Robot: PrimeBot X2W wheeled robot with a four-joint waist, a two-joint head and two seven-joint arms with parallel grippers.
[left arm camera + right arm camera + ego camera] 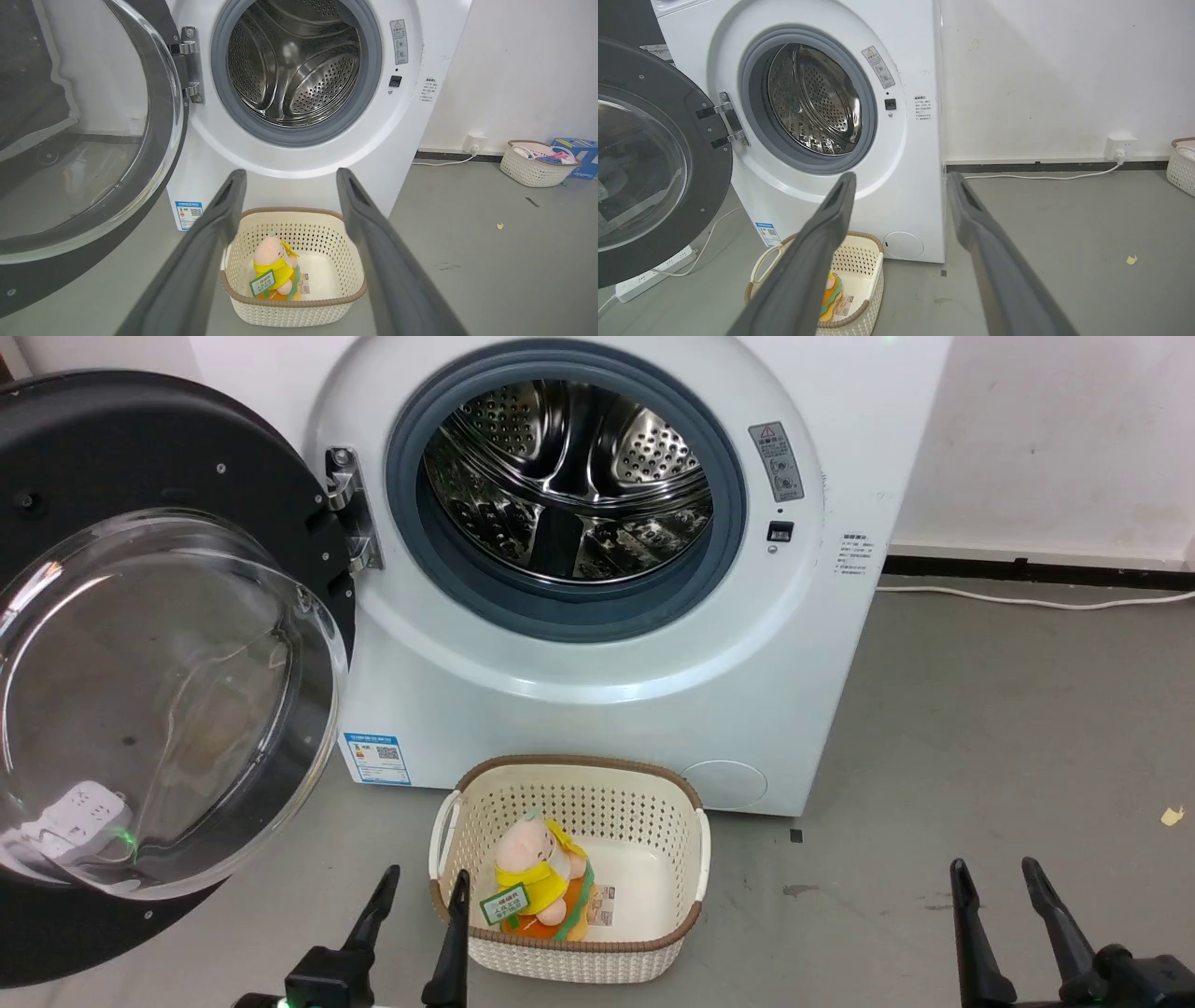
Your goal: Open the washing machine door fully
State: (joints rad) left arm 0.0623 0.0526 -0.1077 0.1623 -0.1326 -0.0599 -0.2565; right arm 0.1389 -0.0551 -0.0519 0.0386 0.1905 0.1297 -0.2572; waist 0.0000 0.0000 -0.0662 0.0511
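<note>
Door: the door (159, 691) is being shown swung wide on its hinge (350, 509), standing to the left of the machine (579, 709) with its glass bowl facing outward, well apart from the opening.
Progress: the task is being judged as done, or very nearly so. The drum (569, 476) is being left fully exposed, with no part of the door in front of it.
Remaining: at most a small last swing is being judged as left. Whether the hinge is allowing any more travel cannot be told.
Left tool: the left tool (426, 874) is being held released, with its fingers spread and nothing between them. It is being held low, near the basket's left rim, and is touching nothing.
Right tool: the right tool (993, 863) is likewise being held released and empty over the bare floor (980, 728), well apart from the door.
Drum contents: the drum is being shown empty, with no laundry visible inside.
Basket: a cream basket (579, 959) is being shown standing on the floor just in front of the machine, below the opening. A plush toy (537, 868) in yellow, with a green tag, is being carried in its left half, and the right half is being left bare.
Far basket: in the left wrist view a second basket (537, 172) is being shown by the wall, well to the right. It is being filled with mixed items too small to tell.
</note>
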